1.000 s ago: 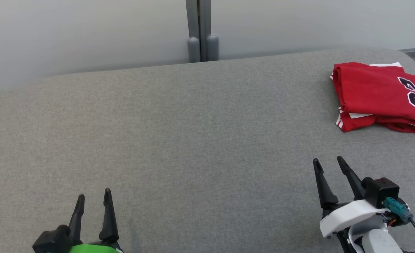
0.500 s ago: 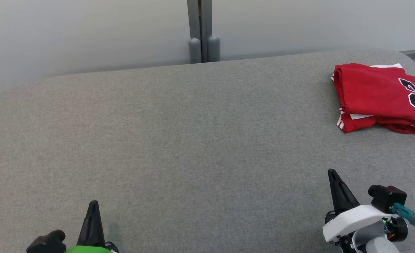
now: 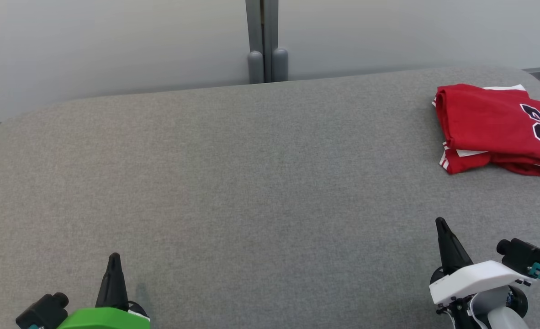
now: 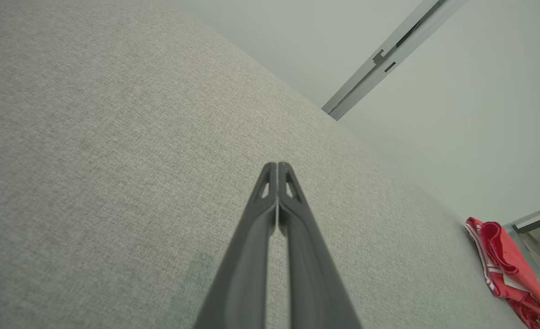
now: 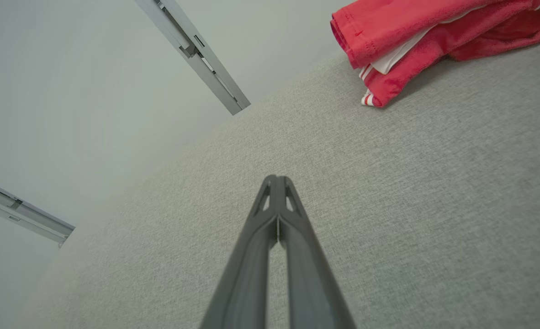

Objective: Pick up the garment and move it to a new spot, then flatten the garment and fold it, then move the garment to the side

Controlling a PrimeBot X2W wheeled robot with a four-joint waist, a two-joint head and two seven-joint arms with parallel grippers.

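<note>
The garment (image 3: 498,128), a red jersey with white trim and dark numerals, lies folded at the far right of the grey table (image 3: 251,183); the right frame edge cuts it off. It also shows in the left wrist view as the garment (image 4: 507,265) and in the right wrist view as the garment (image 5: 416,36). My left gripper (image 3: 114,260) sits at the near left edge, shut and empty, as its tips (image 4: 277,167) meet. My right gripper (image 3: 442,224) hovers at the near right, shut on nothing (image 5: 277,179), well short of the jersey.
A pale wall with a grey vertical post (image 3: 267,41) runs behind the table's far edge. The table's rounded corners fall away at far left and far right.
Both grippers went from open to shut and drew back toward the near edge. The camera shifted slightly; the jersey stayed put.
</note>
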